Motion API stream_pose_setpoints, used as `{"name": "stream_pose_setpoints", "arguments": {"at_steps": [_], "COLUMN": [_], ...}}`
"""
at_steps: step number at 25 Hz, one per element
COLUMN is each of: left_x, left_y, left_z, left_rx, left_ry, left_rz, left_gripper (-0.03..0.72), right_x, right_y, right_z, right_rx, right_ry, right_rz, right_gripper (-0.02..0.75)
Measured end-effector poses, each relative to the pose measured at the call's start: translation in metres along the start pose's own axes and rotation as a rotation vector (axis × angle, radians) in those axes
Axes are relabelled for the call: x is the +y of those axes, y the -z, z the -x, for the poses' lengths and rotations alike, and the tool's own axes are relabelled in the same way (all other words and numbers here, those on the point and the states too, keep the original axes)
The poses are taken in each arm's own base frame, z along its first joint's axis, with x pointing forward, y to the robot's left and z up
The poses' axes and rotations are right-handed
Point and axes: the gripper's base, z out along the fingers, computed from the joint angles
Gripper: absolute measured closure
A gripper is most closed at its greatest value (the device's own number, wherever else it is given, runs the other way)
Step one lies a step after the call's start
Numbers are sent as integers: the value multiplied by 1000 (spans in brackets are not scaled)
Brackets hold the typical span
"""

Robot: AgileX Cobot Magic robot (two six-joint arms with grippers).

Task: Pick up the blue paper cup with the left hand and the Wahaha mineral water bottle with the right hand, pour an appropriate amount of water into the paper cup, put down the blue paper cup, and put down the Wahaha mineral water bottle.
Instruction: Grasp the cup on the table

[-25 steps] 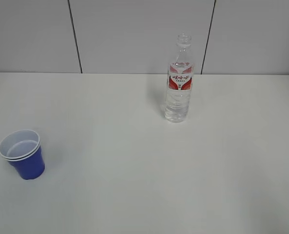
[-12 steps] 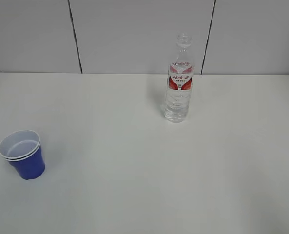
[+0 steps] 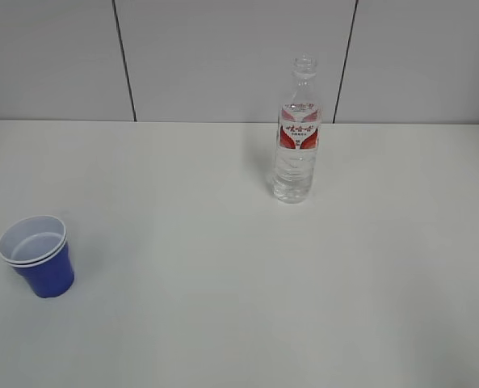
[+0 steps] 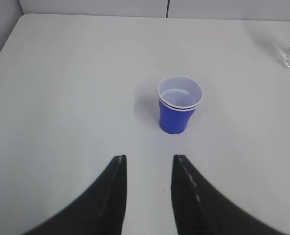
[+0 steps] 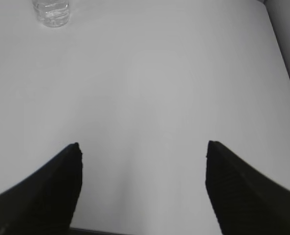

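Observation:
The blue paper cup (image 3: 41, 260) stands upright near the table's front left, white inside with a doubled white rim. In the left wrist view the cup (image 4: 179, 105) is ahead of my left gripper (image 4: 148, 157), which is open with only bare table between its black fingers. The Wahaha mineral water bottle (image 3: 297, 133) stands upright and capless toward the back, right of centre. Only its clear base (image 5: 51, 13) shows at the top left of the right wrist view, far from my right gripper (image 5: 143, 144), which stands wide open and empty. Neither arm appears in the exterior view.
The white table (image 3: 223, 283) carries just the cup and the bottle. A grey panelled wall (image 3: 223, 56) rises behind the table's far edge. The table's right edge (image 5: 281, 58) shows in the right wrist view.

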Motion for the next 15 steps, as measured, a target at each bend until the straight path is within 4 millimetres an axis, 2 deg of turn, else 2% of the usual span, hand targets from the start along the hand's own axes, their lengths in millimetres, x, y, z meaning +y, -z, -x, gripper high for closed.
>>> {"name": "stream_pose_setpoints", "arguments": {"at_steps": [11, 15], "left_x": [0, -2], "left_y": [0, 0], "left_z": [0, 0], "left_rx": [0, 2], "left_ry": [0, 11], "left_rz": [0, -21], "left_gripper": [446, 372], "right_x": [0, 0], "right_y": [0, 0], "right_z": [0, 0], "right_rx": [0, 0], "right_ry": [0, 0], "right_rz": [0, 0], "right_gripper": [150, 150]}}
